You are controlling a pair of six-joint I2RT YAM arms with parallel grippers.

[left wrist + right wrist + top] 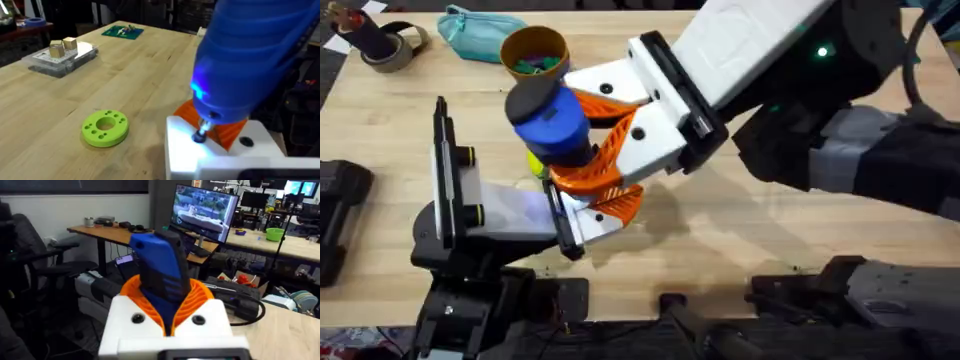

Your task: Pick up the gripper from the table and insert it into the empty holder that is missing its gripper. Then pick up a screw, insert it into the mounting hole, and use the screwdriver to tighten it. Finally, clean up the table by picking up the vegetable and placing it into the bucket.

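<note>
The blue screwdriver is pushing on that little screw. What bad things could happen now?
The screwdriver is held upright by the right gripper, its tip on a screw in the white mount. The tip might slip off the screw. If the screwdriver tilts, the screw could go in crooked.

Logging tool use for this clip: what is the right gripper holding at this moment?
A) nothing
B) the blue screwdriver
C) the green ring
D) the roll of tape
B: the right gripper has its orange ribbed pads clamped on the blue screwdriver, whose tip meets the white part in the left wrist view; the green ring lies on the table.
</note>
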